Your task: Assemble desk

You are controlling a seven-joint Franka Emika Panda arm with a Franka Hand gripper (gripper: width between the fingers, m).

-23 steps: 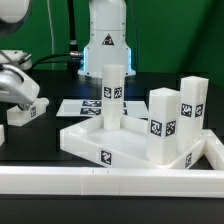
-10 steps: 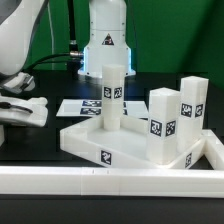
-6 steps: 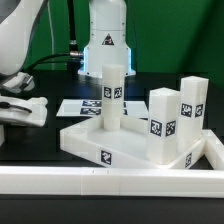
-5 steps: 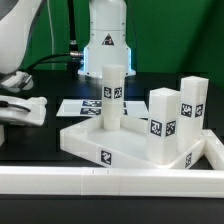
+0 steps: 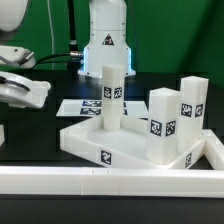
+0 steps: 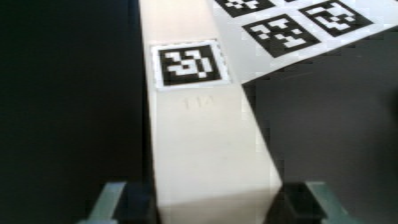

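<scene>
Wrist view: our two-finger gripper (image 6: pixel 212 203) pinches the white square-section plastic leg (image 6: pixel 201 130) across its width, long axis running straight ahead. We judge the white tray-like tabletop (image 5: pixel 95 139) lies well off toward the exterior view's right, though there the grasp is nearly out of frame.

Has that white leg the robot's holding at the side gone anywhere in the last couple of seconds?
Yes. The leg in the gripper has risen: it now sits higher against the fixed marker board in the exterior view than before.

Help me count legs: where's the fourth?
In the gripper, at the exterior view's far left, the fourth leg is off the table, away from the tabletop.
</scene>
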